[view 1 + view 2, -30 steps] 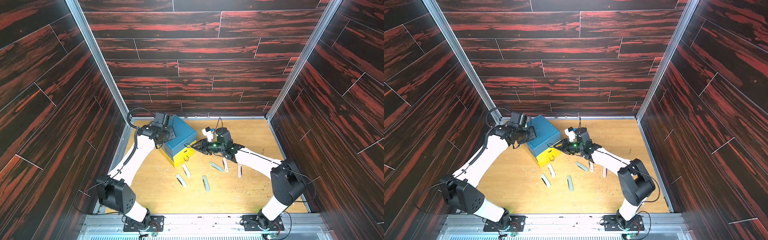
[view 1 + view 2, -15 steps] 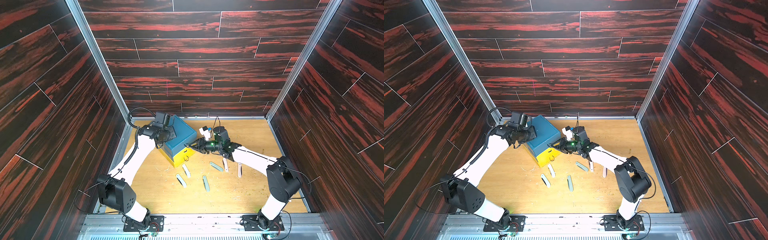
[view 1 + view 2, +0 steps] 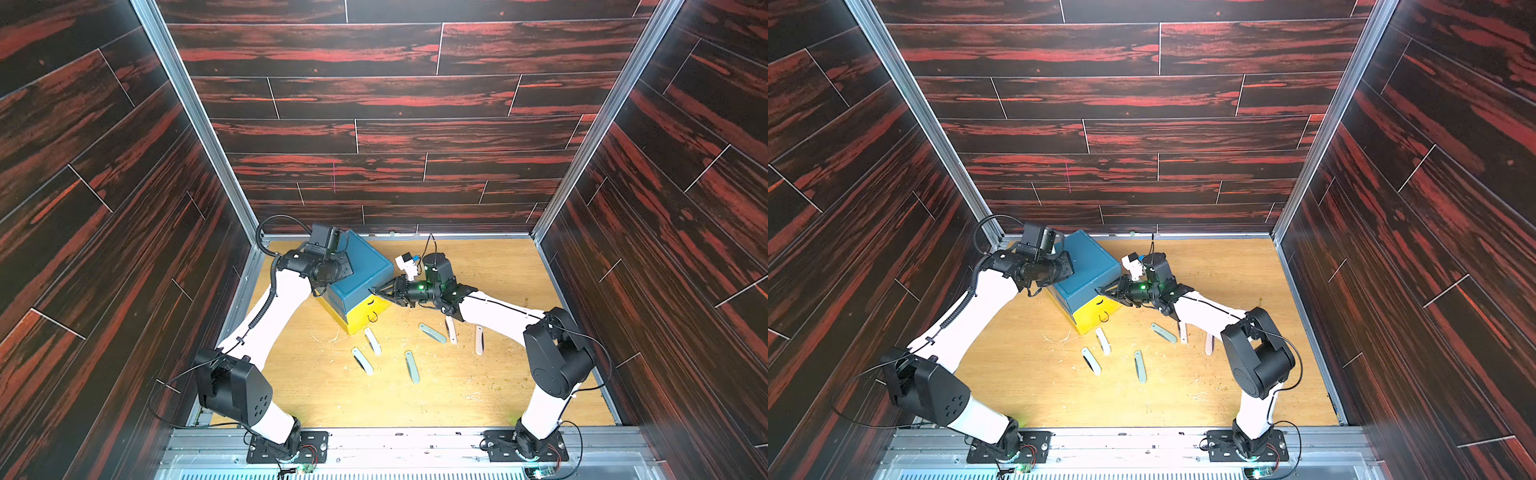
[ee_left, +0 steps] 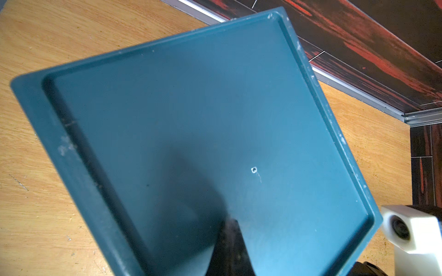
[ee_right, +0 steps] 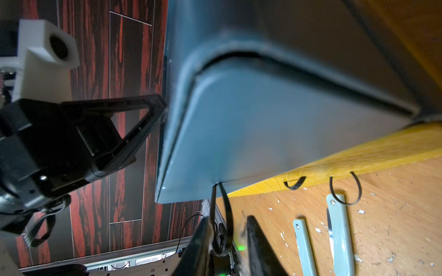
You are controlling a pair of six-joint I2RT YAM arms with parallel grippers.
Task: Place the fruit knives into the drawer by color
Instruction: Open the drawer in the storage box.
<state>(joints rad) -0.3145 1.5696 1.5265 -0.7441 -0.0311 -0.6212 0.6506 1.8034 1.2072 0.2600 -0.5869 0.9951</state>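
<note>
The drawer (image 3: 365,259) (image 3: 1090,266) stands at the back left of the wooden floor, with a teal top and yellow lower drawers (image 3: 365,313). My left gripper (image 3: 343,268) (image 4: 233,224) is shut, its tip resting on the teal top (image 4: 191,107). My right gripper (image 3: 376,291) (image 5: 227,221) sits at the teal upper drawer's front. Its jaws are open and straddle the black loop pull (image 5: 223,210), with a gap on one side. Several fruit knives lie on the floor in front: two pale ones (image 3: 372,341) (image 3: 362,360), two grey-green (image 3: 412,366) (image 3: 432,333), two pinkish (image 3: 451,330) (image 3: 479,340).
Dark wood-patterned walls (image 3: 124,249) close in the floor on three sides, and a metal rail (image 3: 395,440) runs along the front. Two more black loop pulls (image 5: 294,184) (image 5: 345,191) hang from the yellow drawers. Two knives (image 5: 305,246) (image 5: 340,234) lie just beside my right gripper.
My right gripper has moved slightly left at the teal drawer's front, and its jaws are around the loop pull. The left arm has stayed on the chest's top.
</note>
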